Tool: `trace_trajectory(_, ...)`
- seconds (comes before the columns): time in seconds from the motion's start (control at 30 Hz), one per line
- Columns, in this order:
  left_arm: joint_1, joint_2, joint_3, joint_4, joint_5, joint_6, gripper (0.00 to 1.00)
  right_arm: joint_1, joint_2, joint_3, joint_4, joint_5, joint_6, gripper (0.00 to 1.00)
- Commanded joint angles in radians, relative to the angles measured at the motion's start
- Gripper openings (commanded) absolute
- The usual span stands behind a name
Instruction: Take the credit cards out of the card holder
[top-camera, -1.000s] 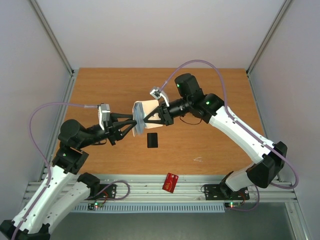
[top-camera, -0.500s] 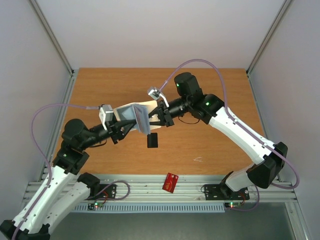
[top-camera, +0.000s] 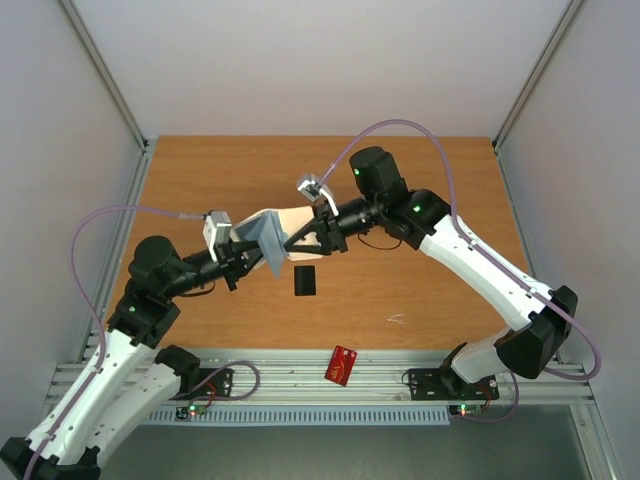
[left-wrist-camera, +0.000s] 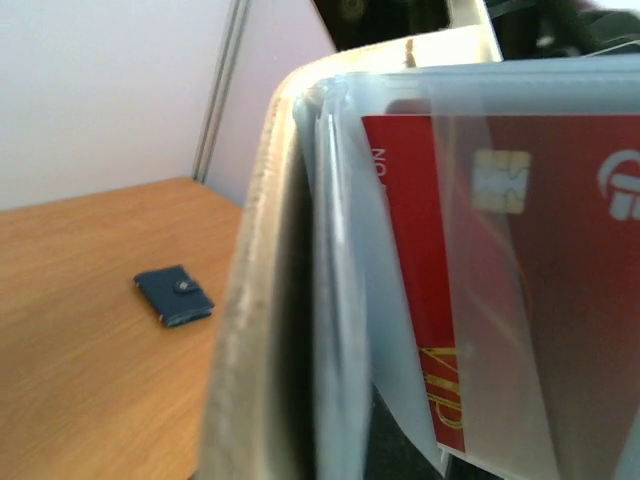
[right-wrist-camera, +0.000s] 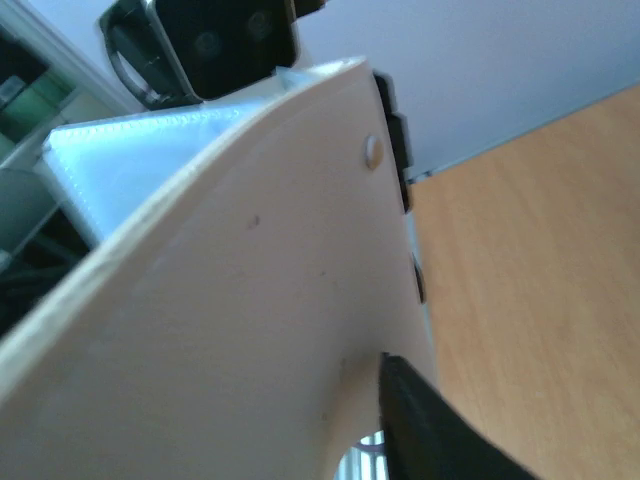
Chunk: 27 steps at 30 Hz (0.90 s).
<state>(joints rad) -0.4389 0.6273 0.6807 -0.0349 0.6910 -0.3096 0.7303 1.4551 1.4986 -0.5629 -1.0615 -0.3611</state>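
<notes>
The card holder (top-camera: 283, 219), beige outside with grey-blue sleeves, hangs open in the air between both arms. My left gripper (top-camera: 256, 254) is shut on its sleeve side. My right gripper (top-camera: 293, 240) is opening at its beige cover (right-wrist-camera: 250, 300), and one black fingertip (right-wrist-camera: 430, 430) presses the cover. In the left wrist view the holder's edge (left-wrist-camera: 250, 300) fills the frame, and a red credit card (left-wrist-camera: 470, 290) sits inside a translucent sleeve. My left fingers are hidden there. Another red credit card (top-camera: 342, 365) lies on the metal rail at the near edge. No black card is in view.
A small dark blue wallet (top-camera: 305, 280) lies on the wooden table (top-camera: 430, 200) just below the held holder. It also shows in the left wrist view (left-wrist-camera: 173, 294). Grey walls and corner posts (top-camera: 115, 95) enclose the table.
The holder opened wider, then partly folded and shifted left. My left gripper moved down a little with the sleeves. My right gripper began to open at the cover.
</notes>
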Motion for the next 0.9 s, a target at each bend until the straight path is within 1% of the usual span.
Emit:
trace_trajectory(0.0,-0.001,0.008,0.050,-0.169,-0.174,0.055,0.00,-0.023,-0.049,-0.019,-0.064,0.208,-0.014,0.49)
trace_trajectory(0.03,-0.001,0.018,0.062,-0.232,-0.278,0.089,0.00,-0.023,-0.052,-0.018,-0.090,0.272,-0.019,0.59)
trace_trajectory(0.07,-0.001,0.026,0.075,-0.283,-0.424,0.154,0.00,-0.022,-0.052,-0.017,-0.114,0.329,-0.025,0.70)
trace_trajectory(0.1,-0.001,0.038,0.079,-0.330,-0.535,0.217,0.00,-0.021,-0.049,-0.016,-0.142,0.385,-0.033,0.79)
trace_trajectory(0.13,-0.001,0.050,0.082,-0.362,-0.641,0.331,0.00,-0.020,-0.049,-0.019,-0.157,0.424,-0.037,0.87)
trace_trajectory(0.17,-0.001,0.060,0.087,-0.386,-0.712,0.400,0.00,-0.019,-0.051,-0.035,-0.146,0.441,-0.033,0.96)
trace_trajectory(0.2,-0.001,0.064,0.095,-0.404,-0.749,0.474,0.00,-0.019,-0.054,-0.056,-0.119,0.434,-0.023,0.98)
trace_trajectory(0.23,-0.001,0.063,0.105,-0.416,-0.749,0.535,0.00,-0.018,-0.058,-0.078,-0.088,0.420,-0.014,0.99)
trace_trajectory(0.27,-0.001,0.060,0.118,-0.426,-0.719,0.549,0.00,-0.018,-0.063,-0.100,-0.057,0.410,-0.006,0.99)
trace_trajectory(0.33,-0.001,0.051,0.135,-0.431,-0.595,0.542,0.00,-0.017,-0.070,-0.130,-0.015,0.415,-0.001,0.98)
trace_trajectory(0.43,0.004,0.034,0.142,-0.408,-0.366,0.427,0.00,-0.024,-0.081,-0.133,0.008,0.426,-0.031,0.99)
trace_trajectory(0.5,0.008,0.017,0.144,-0.394,-0.201,0.359,0.00,-0.051,-0.091,-0.137,0.019,0.358,-0.037,0.98)
trace_trajectory(0.57,0.011,0.002,0.148,-0.397,-0.088,0.327,0.00,-0.078,-0.102,-0.147,0.034,0.283,-0.023,0.98)
trace_trajectory(0.63,0.011,0.005,0.156,-0.411,-0.049,0.304,0.00,-0.083,-0.111,-0.148,0.038,0.227,-0.027,0.98)
trace_trajectory(0.7,0.012,0.008,0.158,-0.406,-0.054,0.255,0.00,-0.081,-0.105,-0.137,0.035,0.172,-0.024,0.98)
trace_trajectory(0.77,0.014,0.011,0.160,-0.396,-0.055,0.244,0.00,-0.075,-0.101,-0.131,0.038,0.137,-0.020,0.98)
trace_trajectory(0.87,0.014,0.030,0.168,-0.393,-0.112,0.227,0.00,-0.069,-0.105,-0.132,0.027,0.115,-0.036,0.98)
